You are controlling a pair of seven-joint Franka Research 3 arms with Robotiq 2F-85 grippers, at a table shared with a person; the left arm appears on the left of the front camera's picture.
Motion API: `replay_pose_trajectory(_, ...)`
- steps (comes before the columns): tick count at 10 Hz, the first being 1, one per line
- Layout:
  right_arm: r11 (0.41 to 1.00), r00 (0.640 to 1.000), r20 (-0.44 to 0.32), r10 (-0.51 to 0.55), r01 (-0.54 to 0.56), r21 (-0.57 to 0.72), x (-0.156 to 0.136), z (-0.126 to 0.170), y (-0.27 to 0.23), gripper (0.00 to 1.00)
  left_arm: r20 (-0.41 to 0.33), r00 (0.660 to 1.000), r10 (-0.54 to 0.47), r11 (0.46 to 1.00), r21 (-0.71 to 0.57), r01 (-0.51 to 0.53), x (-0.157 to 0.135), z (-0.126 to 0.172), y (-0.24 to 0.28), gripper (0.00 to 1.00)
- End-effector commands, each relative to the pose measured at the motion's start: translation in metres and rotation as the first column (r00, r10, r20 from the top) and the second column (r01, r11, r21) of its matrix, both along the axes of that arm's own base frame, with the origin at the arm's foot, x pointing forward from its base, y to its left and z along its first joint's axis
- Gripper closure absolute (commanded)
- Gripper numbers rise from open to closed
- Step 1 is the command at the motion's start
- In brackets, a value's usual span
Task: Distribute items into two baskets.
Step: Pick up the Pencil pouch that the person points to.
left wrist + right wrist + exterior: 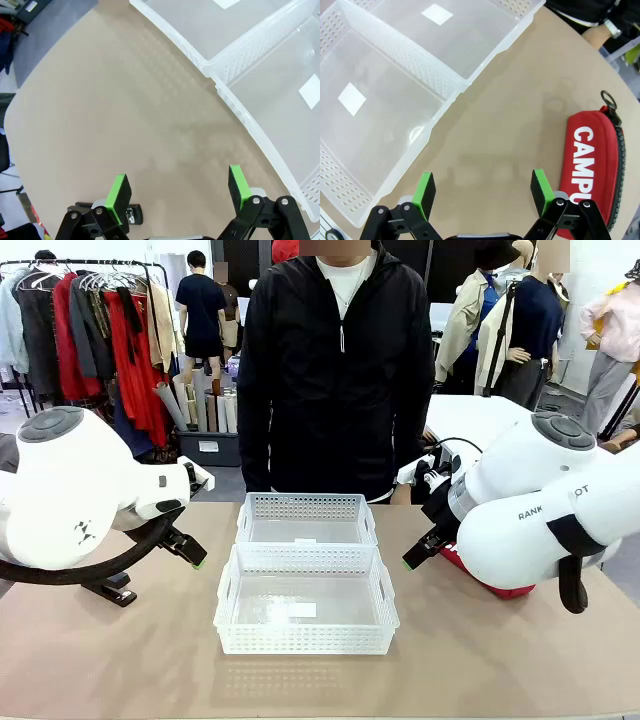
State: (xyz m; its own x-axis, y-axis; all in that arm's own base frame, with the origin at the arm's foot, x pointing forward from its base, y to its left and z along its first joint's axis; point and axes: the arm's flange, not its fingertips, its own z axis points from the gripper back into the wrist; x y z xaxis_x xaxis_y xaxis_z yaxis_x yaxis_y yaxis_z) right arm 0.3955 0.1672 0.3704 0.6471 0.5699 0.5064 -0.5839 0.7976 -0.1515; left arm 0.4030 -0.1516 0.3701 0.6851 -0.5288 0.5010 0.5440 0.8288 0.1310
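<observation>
Two white lattice baskets stand touching at the table's middle, the far basket (305,508) and the near basket (300,638), both empty but for a white label. A black stapler (110,588) lies at the left under my left arm. My left gripper (192,550) hangs open above the table beside it. In the left wrist view the stapler (107,212) lies low by the left finger of the left gripper (178,192). The red "CAMPUS" pouch (490,583) lies at the right, half hidden by my right arm. My right gripper (420,550) (482,190) is open, left of the pouch (592,160).
A person in a black jacket (335,370) stands at the far edge behind the baskets, one hand (597,35) at the table's edge. Bare tan tabletop (130,660) lies in front and to both sides of the baskets. The basket rims (260,145) (420,145) run close to both grippers.
</observation>
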Motion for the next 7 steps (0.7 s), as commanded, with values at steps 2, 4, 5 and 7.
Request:
replay_pose_trajectory(2, 1.0, 1.0, 0.0, 0.0, 0.0, 0.0, 0.0, 0.0, 0.0, 0.0, 0.0, 1.0, 0.0, 1.0, 0.0, 0.0, 0.0, 0.0001, 0.0, 0.0)
replay_pose_trajectory(4, 1.0, 1.0, 0.0, 0.0, 0.0, 0.0, 0.0, 0.0, 0.0, 0.0, 0.0, 1.0, 0.0, 1.0, 0.0, 0.0, 0.0, 0.0001, 0.0, 0.0)
replay_pose_trajectory(5, 1.0, 1.0, 0.0, 0.0, 0.0, 0.0, 0.0, 0.0, 0.0, 0.0, 0.0, 1.0, 0.0, 1.0, 0.0, 0.0, 0.0, 0.0001, 0.0, 0.0)
replay_pose_trajectory(7, 1.0, 1.0, 0.0, 0.0, 0.0, 0.0, 0.0, 0.0, 0.0, 0.0, 0.0, 1.0, 0.0, 1.0, 0.0, 0.0, 0.0, 0.0001, 0.0, 0.0)
